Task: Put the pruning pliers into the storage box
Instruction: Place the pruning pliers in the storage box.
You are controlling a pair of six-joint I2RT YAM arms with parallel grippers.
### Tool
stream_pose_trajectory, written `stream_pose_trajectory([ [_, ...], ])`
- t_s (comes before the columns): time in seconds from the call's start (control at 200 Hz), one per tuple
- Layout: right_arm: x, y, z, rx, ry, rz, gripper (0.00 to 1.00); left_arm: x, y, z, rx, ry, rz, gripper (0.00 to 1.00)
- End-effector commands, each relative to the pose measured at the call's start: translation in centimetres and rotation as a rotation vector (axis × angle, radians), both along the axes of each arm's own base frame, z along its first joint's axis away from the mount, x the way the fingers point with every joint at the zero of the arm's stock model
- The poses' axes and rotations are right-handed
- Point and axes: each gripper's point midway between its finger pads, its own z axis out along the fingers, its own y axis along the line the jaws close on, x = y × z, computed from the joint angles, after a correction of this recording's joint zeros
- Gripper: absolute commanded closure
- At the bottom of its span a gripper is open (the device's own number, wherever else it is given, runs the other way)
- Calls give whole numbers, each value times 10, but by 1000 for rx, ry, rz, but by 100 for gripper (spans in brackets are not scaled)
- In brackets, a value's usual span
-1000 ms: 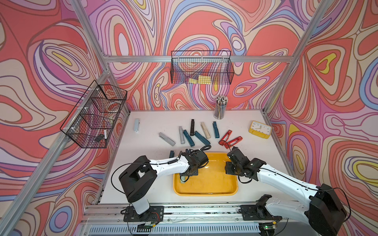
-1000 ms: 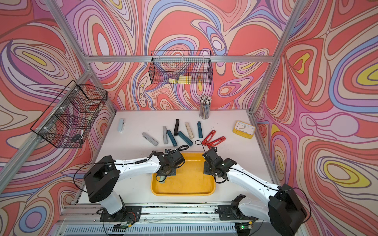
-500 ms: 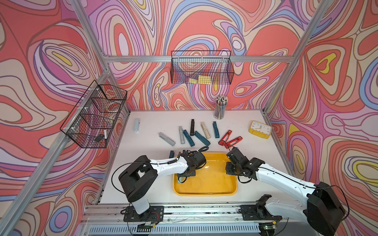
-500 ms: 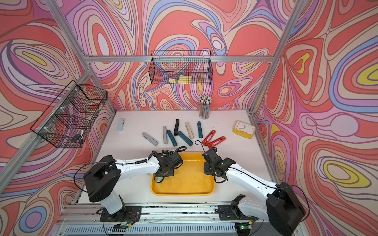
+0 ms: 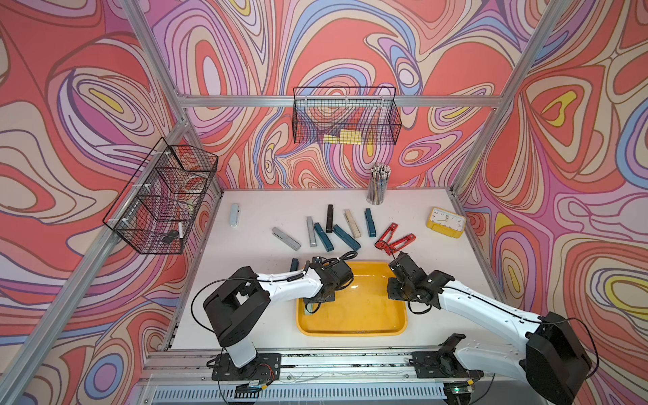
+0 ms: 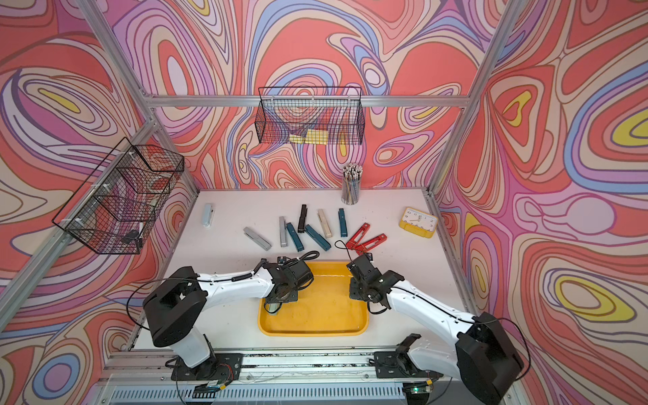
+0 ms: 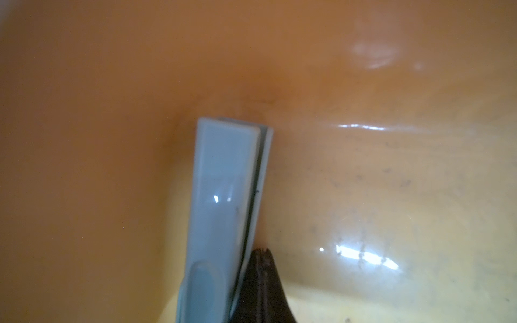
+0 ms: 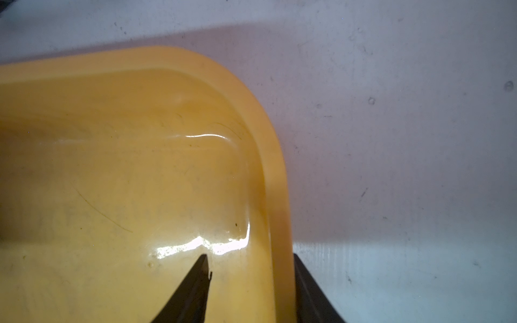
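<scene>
The storage box [image 8: 277, 167] is smooth yellow plastic, glossy enough to throw white highlights (fine scratches and dark specks mar its floor). Its rim, between the fingers of the right end effector [image 8: 251, 256], looks faintly translucent. The pale blue-grey pruning pliers [image 7: 223, 195] just beside the left end effector [image 7: 263, 253] is smooth, shiny plastic. Both end effectors' fingers are matt black; the left tips look ribbed. Outside the right end effector, the table [image 8: 391, 139] is matt white and scuffed.
</scene>
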Motion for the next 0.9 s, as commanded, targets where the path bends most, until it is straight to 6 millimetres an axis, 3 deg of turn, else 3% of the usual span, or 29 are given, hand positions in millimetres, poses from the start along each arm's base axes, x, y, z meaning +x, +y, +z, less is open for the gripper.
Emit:
stream_pose_trajectory([
  [0.0, 1, -2, 1, 2, -5, -6, 52, 3, 14, 4, 29, -27, 38, 100],
  [0.3, 3, -2, 2, 2, -6, -2, 51, 8, 17, 7, 23, -32, 45, 100],
  [0.636, 4, 1, 3, 10, -4, 2, 51, 11, -8, 10, -87, -28, -20, 100],
  [0.781, 4, 1, 3, 13, -5, 2, 51, 13, -8, 23, -106, -55, -28, 91],
  [0.891, 5, 1, 4, 14, -10, 2, 51, 16, -3, 43, -111, -104, -31, 82],
])
